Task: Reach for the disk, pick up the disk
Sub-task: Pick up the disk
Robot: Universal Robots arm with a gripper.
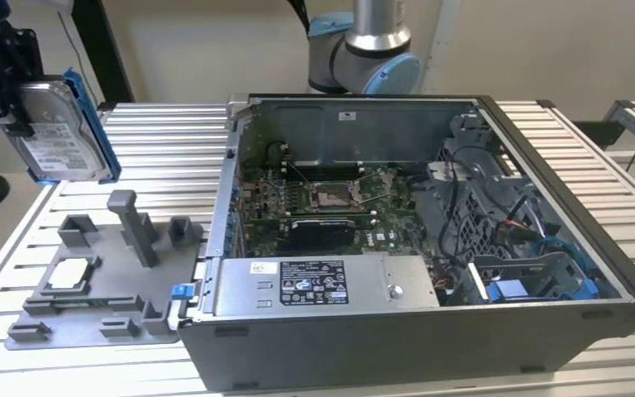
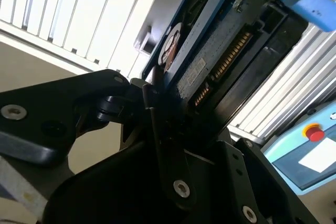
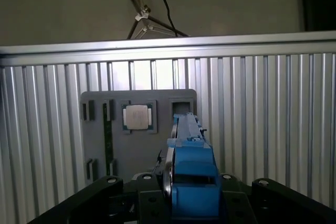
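In the exterior view the gripper hangs high at the exterior view's left, clamped on the disk, which stands on edge in the air with its white label facing the camera and its blue bracket along the outer side. The disk is well above the slatted table and the grey fixture plate, and well apart from the open computer case. With the load clear of every surface, the pick-up looks essentially achieved, and the job now is judged to be a secure hold rather than more travel. In the second wrist view the black fingers close from either side on the flat faces of the disk, while the connector edge lies exposed beyond them. A good grip presses evenly on the metal faces, since the plastic frame would likely flex and the contacts should not be touched. In the first wrist view the disk shows edge-on and upright between the black jaws, directly over the fixture plate and near the white-topped square part. Holding it this vertical, with no tilt or swing, seems the safest way to stop it slipping downwards and to clear the plate's raised posts.
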